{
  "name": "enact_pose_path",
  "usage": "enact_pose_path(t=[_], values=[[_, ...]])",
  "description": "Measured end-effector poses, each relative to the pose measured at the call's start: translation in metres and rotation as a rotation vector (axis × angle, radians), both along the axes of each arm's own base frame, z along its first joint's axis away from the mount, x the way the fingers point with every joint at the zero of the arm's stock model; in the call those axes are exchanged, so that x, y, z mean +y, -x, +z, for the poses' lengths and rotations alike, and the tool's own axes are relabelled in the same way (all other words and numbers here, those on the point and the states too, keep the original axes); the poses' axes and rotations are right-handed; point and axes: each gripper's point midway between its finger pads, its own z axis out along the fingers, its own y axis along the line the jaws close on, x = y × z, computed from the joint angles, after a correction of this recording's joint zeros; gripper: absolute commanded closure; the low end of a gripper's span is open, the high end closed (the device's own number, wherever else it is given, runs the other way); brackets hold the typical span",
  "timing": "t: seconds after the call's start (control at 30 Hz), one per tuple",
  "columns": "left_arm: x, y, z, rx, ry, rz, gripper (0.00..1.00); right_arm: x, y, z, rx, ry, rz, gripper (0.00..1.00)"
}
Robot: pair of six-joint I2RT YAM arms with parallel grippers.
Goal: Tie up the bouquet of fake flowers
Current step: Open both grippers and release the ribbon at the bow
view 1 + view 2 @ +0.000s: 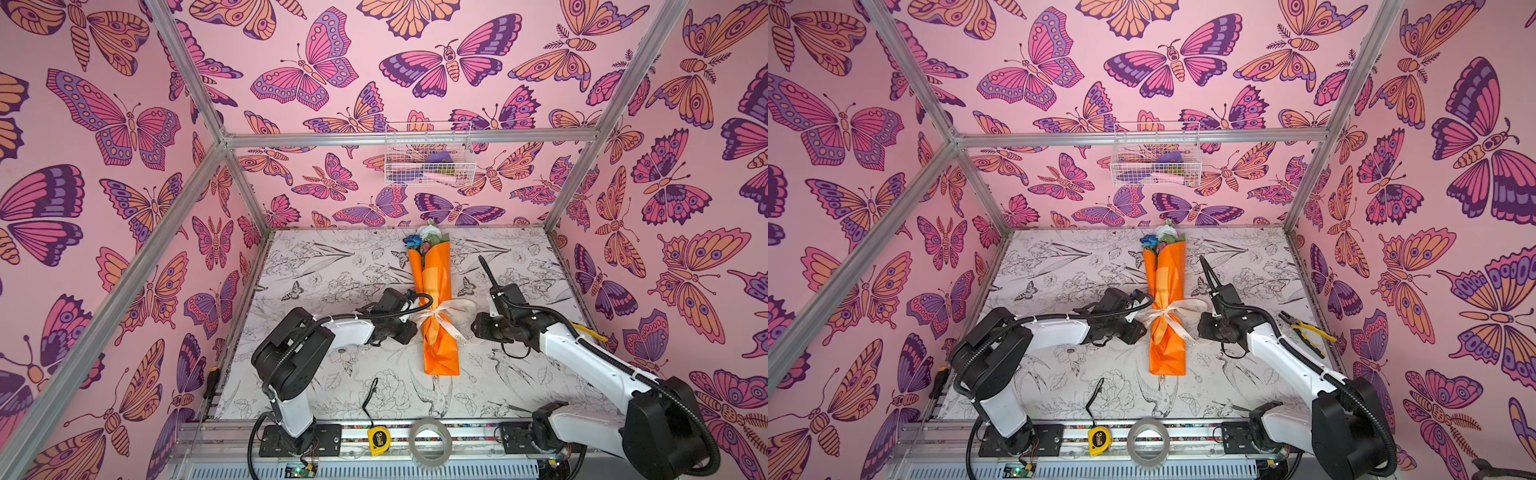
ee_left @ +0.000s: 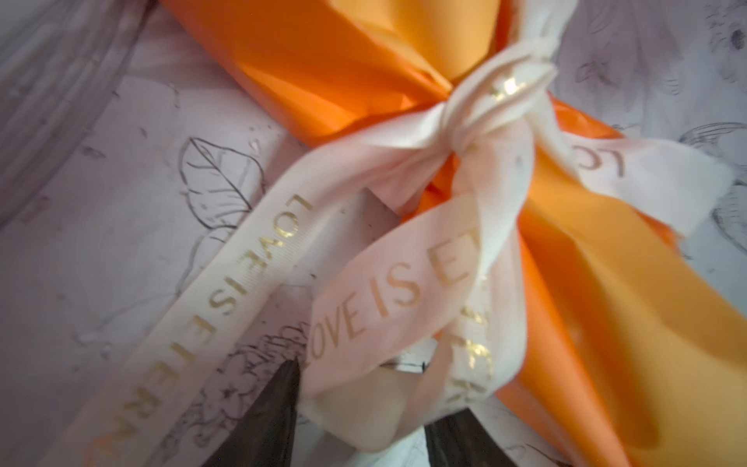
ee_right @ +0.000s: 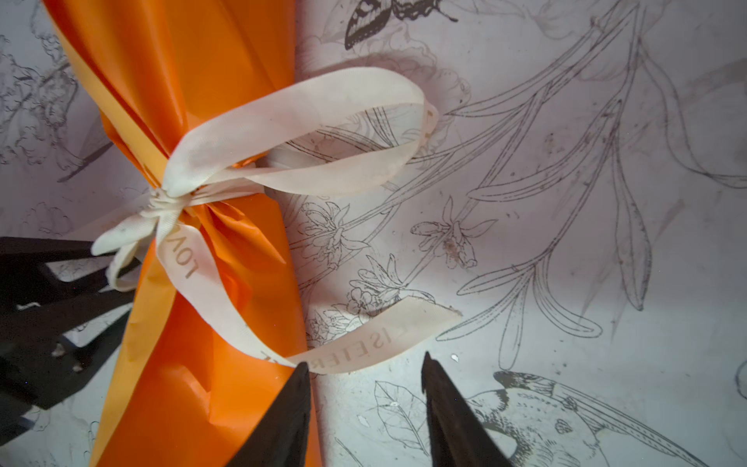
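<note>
The bouquet of fake flowers [image 1: 436, 286] [image 1: 1168, 282] lies lengthwise mid-table in orange paper, blue and white blooms at its far end. A cream ribbon [image 1: 434, 318] [image 2: 481, 109] [image 3: 169, 206] is knotted round its middle in a bow. My left gripper [image 1: 411, 326] [image 1: 1139, 326] [image 2: 374, 390] sits at the bouquet's left by the knot. Its fingers [image 2: 283, 404] are apart, with a ribbon loop lying between them. My right gripper [image 1: 469, 328] [image 1: 1197, 328] [image 3: 364, 364] is open just right of the bouquet. A ribbon tail [image 3: 376, 339] lies just past its tips, and nothing is between them.
A yellow tape measure [image 1: 379, 438] and a tape roll [image 1: 430, 442] rest on the front rail. A black cable [image 1: 368, 399] lies on the mat. Pliers [image 1: 1308, 332] lie at the right wall, a screwdriver [image 1: 211, 380] at the left. A wire basket [image 1: 428, 160] hangs on the back wall.
</note>
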Motion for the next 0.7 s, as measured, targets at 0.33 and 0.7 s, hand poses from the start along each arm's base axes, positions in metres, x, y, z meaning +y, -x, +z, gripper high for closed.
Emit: enact_pose_path(t=[0.33,0.7], values=[[0.017,-0.075,0.039,-0.172,-0.027,0.179,0.60,-0.010,0.001,-0.005,0.016,0.042,-0.046,0.44],[0.023,-0.088,0.022,-0.151,-0.050,0.204,0.35,-0.032,-0.031,0.044,-0.145,0.169,-0.120,0.01]])
